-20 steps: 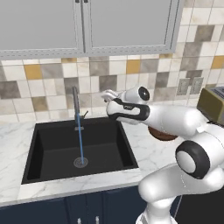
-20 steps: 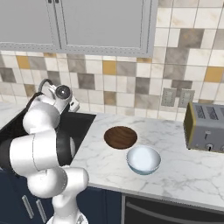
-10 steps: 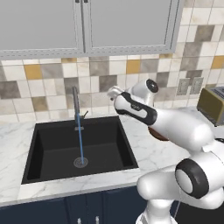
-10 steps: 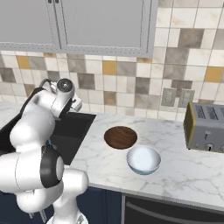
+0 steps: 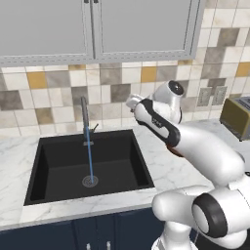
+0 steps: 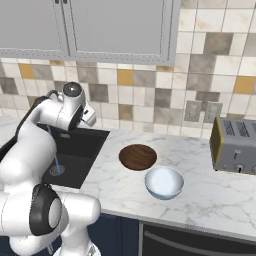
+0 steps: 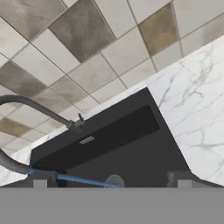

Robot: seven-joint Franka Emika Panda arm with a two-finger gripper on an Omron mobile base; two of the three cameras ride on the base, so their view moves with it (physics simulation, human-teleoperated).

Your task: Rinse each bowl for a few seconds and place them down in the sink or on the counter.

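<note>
Two bowls sit on the marble counter [image 6: 200, 200] right of the sink: the dark brown bowl [image 6: 138, 156] farther back and the glossy white bowl [image 6: 163, 182] nearer the front edge. Both are upright and nothing touches them. My gripper [image 5: 131, 102] hovers above the counter by the black sink's [image 5: 53, 166] right rear corner, pointing left toward the faucet [image 5: 84, 113]. It is open and holds nothing. A blue stream of water [image 5: 90, 156] falls to the drain [image 5: 90, 181]. In the hand view the gripper [image 7: 111, 181] looks down into the sink [image 7: 131, 127], fingertips [image 7: 43, 178] wide apart.
A boxy tan toaster [image 6: 235, 146] stands at the right end of the counter. The tiled wall [image 5: 112, 83] and grey upper cabinets [image 5: 97, 29] rise behind the sink. My arm [image 5: 195, 146] crosses over the counter right of the sink.
The hand has drifted a little to the right, away from the faucet, and the arm has folded back, its elbow dropping lower. The bowls have not moved and the water keeps running.
</note>
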